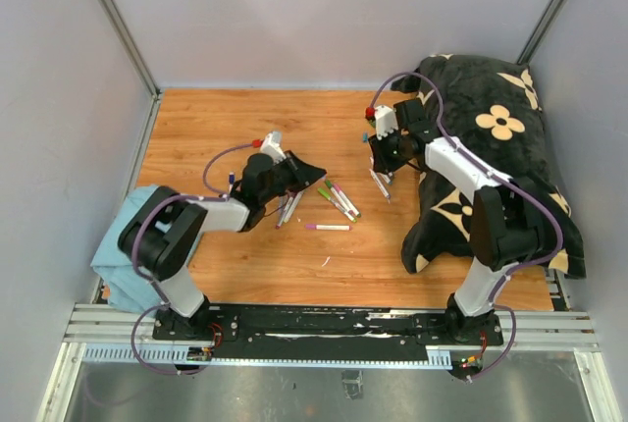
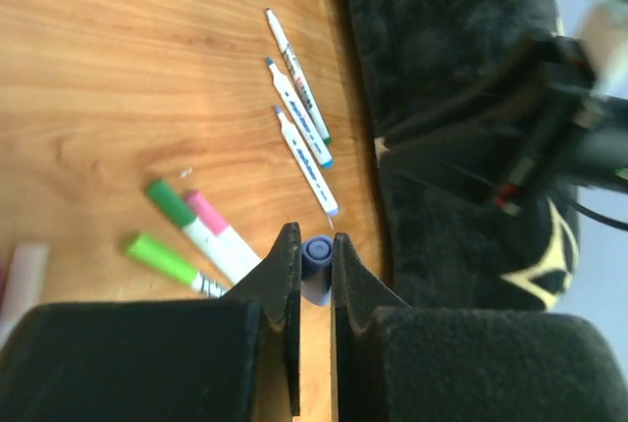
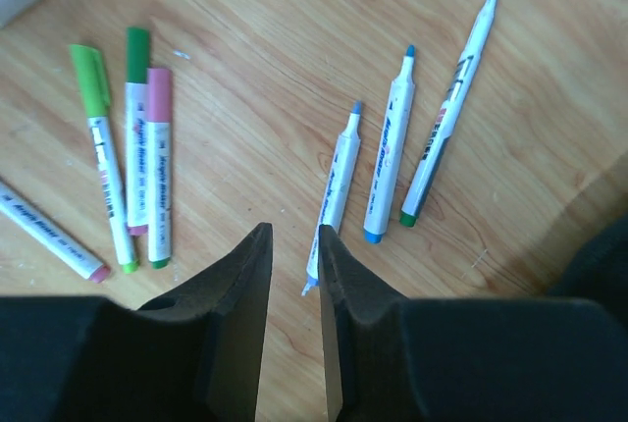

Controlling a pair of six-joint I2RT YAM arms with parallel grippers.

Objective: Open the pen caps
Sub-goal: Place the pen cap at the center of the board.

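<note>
Wooden desk [image 1: 196, 128]: I log left end effector [image 2: 316, 237] clenched on a blue-grey cap [image 2: 317, 257], mid-desk; right end effector [image 3: 294, 245] slightly parted, empty, above uncapped pens [image 3: 388, 162]. Risk: thin pinch, cap slips and rolls.

Tabletop [image 1: 196, 128] open far left; cushion [image 1: 500, 147] blocks right.

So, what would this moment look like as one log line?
left gripper: shut on bluish cap | right gripper: slightly open, empty, near three uncapped pens | capped pens: untouched
</note>
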